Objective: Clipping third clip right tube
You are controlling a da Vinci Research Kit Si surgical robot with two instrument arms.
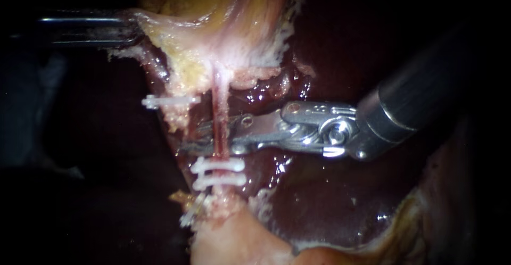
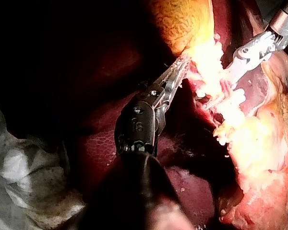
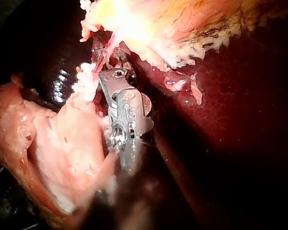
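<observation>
Right instrument hand (image 1: 191,140) spread astride right tube (image 1: 219,121), just above two clips (image 1: 218,165) | left instrument hand (image 1: 130,29) pinching gallbladder (image 1: 213,9) edge | lone clip (image 1: 170,101) left of tube | liver (image 1: 330,201) behind

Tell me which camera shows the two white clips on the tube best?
The endoscope view: both clips cross the tube side by side, near the right instrument. In both wrist views I cannot tell them from pale tissue.

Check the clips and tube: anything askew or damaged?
Nothing stands out. The two clips sit square and parallel across the right tube, just below the right instrument's open jaws. A lone clip sits further left. The left instrument grips tissue above. No tear or bleeding shows.
</observation>
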